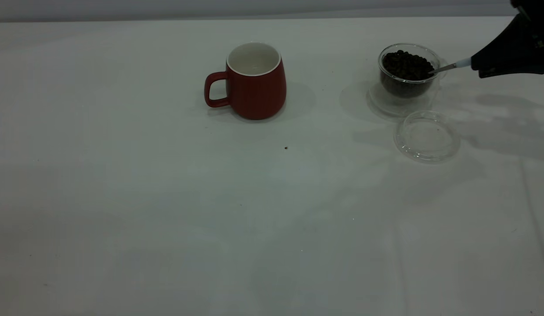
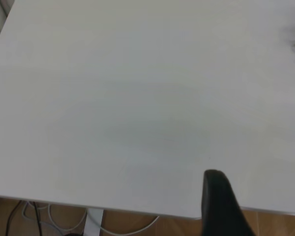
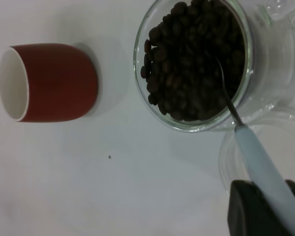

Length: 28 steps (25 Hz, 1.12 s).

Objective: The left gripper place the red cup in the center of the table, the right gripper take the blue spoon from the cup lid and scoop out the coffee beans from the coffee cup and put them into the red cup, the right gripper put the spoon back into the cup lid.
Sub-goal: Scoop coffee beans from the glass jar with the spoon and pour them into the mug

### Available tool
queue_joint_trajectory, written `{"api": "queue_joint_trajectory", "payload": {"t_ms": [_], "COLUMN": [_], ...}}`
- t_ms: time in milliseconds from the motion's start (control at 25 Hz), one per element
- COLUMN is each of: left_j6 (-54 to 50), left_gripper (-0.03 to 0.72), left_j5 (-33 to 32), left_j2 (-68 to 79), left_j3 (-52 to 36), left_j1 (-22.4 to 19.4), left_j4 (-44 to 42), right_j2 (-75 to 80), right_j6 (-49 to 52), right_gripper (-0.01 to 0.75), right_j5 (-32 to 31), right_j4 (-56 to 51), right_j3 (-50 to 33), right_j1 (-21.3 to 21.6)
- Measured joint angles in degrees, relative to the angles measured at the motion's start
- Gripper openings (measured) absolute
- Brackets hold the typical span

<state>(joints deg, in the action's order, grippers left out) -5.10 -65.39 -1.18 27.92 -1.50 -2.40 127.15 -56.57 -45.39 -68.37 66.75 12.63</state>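
Observation:
The red cup (image 1: 255, 81) stands upright near the table's far centre, handle to the left; it also shows in the right wrist view (image 3: 54, 82). The clear coffee cup (image 1: 408, 70) at the far right holds coffee beans (image 1: 405, 65). My right gripper (image 1: 478, 68) is shut on the blue spoon (image 1: 452, 66) by its pale handle (image 3: 263, 169); the metal bowl is sunk in the beans (image 3: 194, 59). The empty cup lid (image 1: 427, 136) lies in front of the coffee cup. My left gripper (image 2: 258, 204) hangs over the table's edge, away from the cups, open and empty.
The white table (image 1: 166, 197) has a small dark speck (image 1: 286, 148) in front of the red cup. A floor with cables (image 2: 49, 216) shows past the table edge in the left wrist view.

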Motion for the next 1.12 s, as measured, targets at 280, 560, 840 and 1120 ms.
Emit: {"api": "queue_joint_trajectory", "payload": {"t_ms": [280, 560, 840, 1120], "left_j6": [0.00, -0.05, -0.12, -0.12], "left_gripper": [0.445, 0.445, 0.445, 0.445], "left_j5": [0.00, 0.00, 0.00, 0.00], "left_j2": [0.00, 0.00, 0.00, 0.00], "left_j3": [0.00, 0.00, 0.00, 0.00], "left_j1": [0.00, 0.00, 0.00, 0.00], "left_j4": [0.00, 0.00, 0.00, 0.00], "right_j2": [0.00, 1.34, 1.82, 1.97], "right_j6": [-0.06, -0.77, -1.54, -1.55], "right_gripper": [0.111, 0.111, 0.111, 0.111], "right_j5": [-2.56, -4.52, -4.84, -5.52], "right_j4": [-0.24, -0.83, -2.16, -2.58], "right_j3": [0.00, 0.00, 0.00, 0.00], "right_j1": [1.65, 1.65, 1.65, 2.21]}}
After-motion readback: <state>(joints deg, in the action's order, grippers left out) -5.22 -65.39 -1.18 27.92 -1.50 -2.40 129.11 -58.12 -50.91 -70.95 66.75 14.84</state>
